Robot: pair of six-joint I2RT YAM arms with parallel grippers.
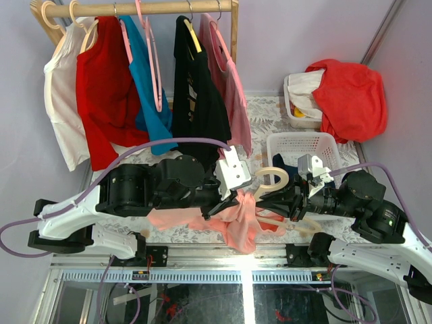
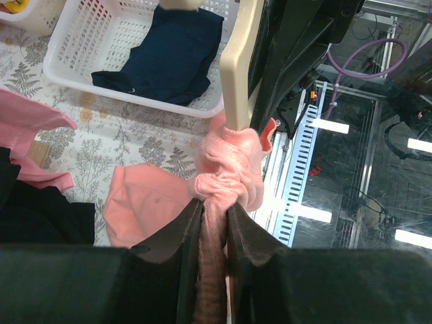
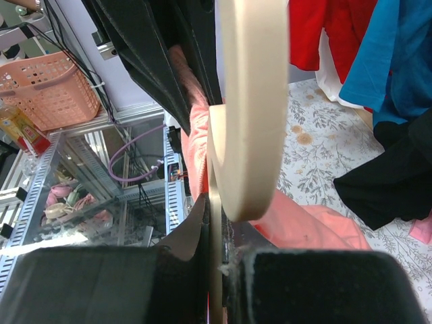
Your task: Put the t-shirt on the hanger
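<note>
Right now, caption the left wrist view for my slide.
Left pincer shut on the salmon t-shirt, bunched where the cream hanger meets it, white basket behind.

1. No text, number, brand or sign reads clearly in any of the three views.
2. Black shirt (image 1: 197, 101), hanging under the wooden rail (image 1: 155, 8) just right of its middle: a pale yellowish print down the front, possibly lettering. It is too small and blurred to make out.
</note>
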